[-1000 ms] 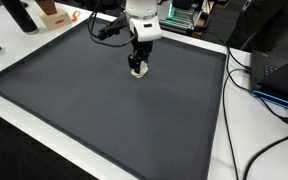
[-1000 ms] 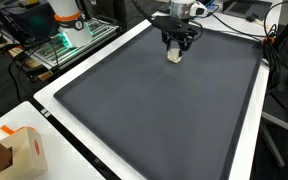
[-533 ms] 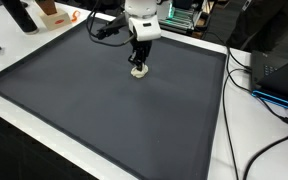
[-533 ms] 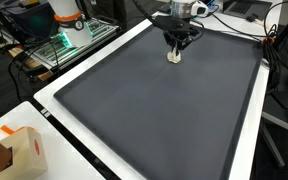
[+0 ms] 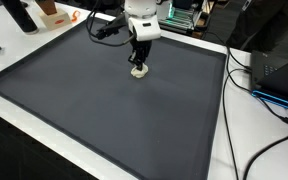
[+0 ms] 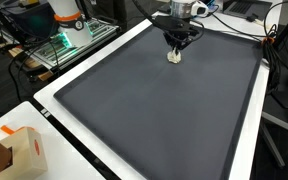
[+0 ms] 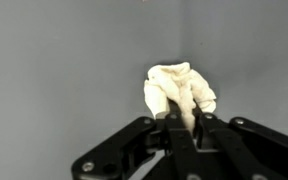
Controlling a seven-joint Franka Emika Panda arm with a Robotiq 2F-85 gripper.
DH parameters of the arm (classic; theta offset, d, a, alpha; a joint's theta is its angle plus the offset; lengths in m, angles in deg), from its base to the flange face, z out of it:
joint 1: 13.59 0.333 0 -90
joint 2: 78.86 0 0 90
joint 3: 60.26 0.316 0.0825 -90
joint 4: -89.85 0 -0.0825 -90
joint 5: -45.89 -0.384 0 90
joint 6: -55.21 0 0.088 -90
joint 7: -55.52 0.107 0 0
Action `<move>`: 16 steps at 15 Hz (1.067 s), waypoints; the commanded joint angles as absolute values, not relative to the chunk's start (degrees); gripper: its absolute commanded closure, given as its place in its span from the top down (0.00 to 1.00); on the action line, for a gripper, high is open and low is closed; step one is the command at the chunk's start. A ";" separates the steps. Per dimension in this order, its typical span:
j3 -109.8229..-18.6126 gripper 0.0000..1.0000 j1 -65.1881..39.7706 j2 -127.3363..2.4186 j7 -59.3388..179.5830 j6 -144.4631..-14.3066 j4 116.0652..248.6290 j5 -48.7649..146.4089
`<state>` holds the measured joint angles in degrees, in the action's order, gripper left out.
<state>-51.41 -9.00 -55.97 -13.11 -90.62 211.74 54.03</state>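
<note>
A small cream-white crumpled cloth (image 7: 180,92) lies on the dark grey mat (image 5: 104,110), near its far edge. My gripper (image 7: 185,122) stands straight down over the cloth with its black fingers (image 7: 198,135) pinched together on a fold of it. In both exterior views the same gripper (image 5: 138,66) (image 6: 176,52) meets the cloth (image 5: 138,72) (image 6: 175,58) at the mat's surface. Most of the cloth bulges out beyond the fingertips; the pinched part is hidden between the pads.
The mat (image 6: 164,110) sits on a white table (image 6: 246,160). Black cables (image 5: 259,130) hang off one side. A cardboard box (image 6: 24,152) stands at a near corner. Orange and black items (image 5: 44,14) and a rack of electronics (image 6: 64,42) lie beyond the mat.
The fingers have closed from wide apart to pinched on the cloth, squeezing it into a narrower lump. The arm has stayed in place.
</note>
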 commanded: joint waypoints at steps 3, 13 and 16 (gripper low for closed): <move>-51.25 0.03 -9.53 -55.34 -12.40 -90.92 211.82 55.37; -51.46 0.96 -9.36 -55.23 -11.69 -90.83 211.48 55.48; -51.61 1.00 -9.10 -55.29 -10.94 -90.71 211.33 55.60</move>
<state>-51.50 -9.08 -55.75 -12.97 -90.62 211.59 54.03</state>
